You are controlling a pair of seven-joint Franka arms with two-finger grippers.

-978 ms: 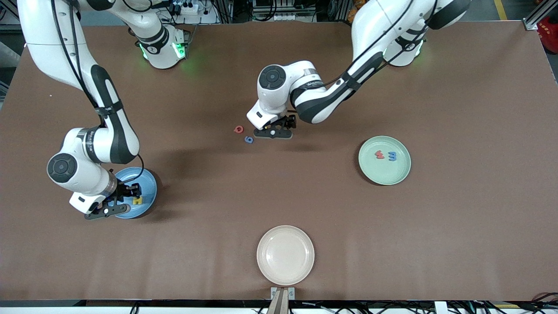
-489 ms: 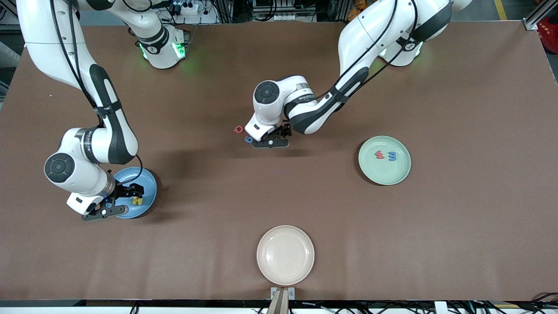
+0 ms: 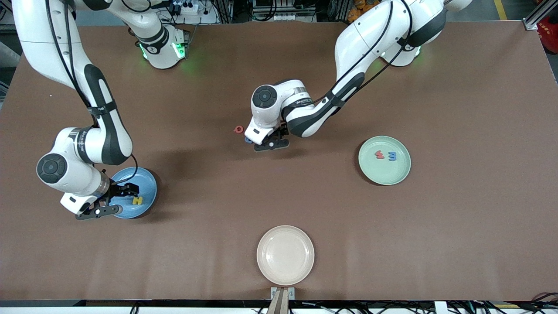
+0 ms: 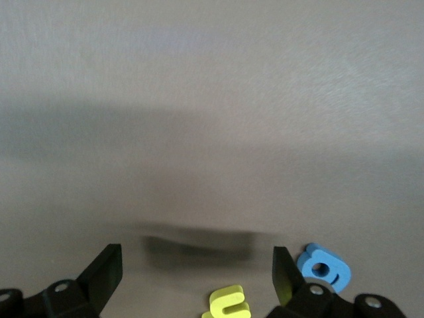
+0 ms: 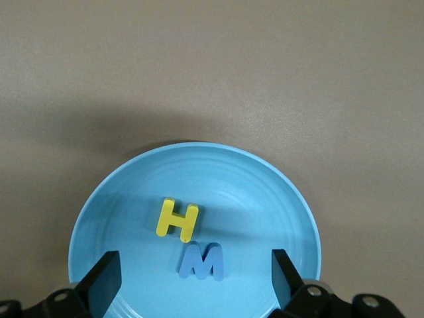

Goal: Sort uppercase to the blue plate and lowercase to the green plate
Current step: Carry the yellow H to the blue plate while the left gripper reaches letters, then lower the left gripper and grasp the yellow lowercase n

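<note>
The light-blue plate sits toward the right arm's end of the table. A yellow H and a blue M lie in the blue plate. My right gripper hangs open over them, holding nothing. Near the table's middle my left gripper is open and low over a yellow lowercase letter. A blue g lies just outside one finger. A red Q lies beside them. The green plate holds a red w and a blue m.
A cream plate stands near the table's front edge, nearer to the front camera than everything else. Bare brown table lies between the three plates.
My right gripper has opened, leaving the blue M beside the H. My left gripper has come down over the yellow letter and blue g.
</note>
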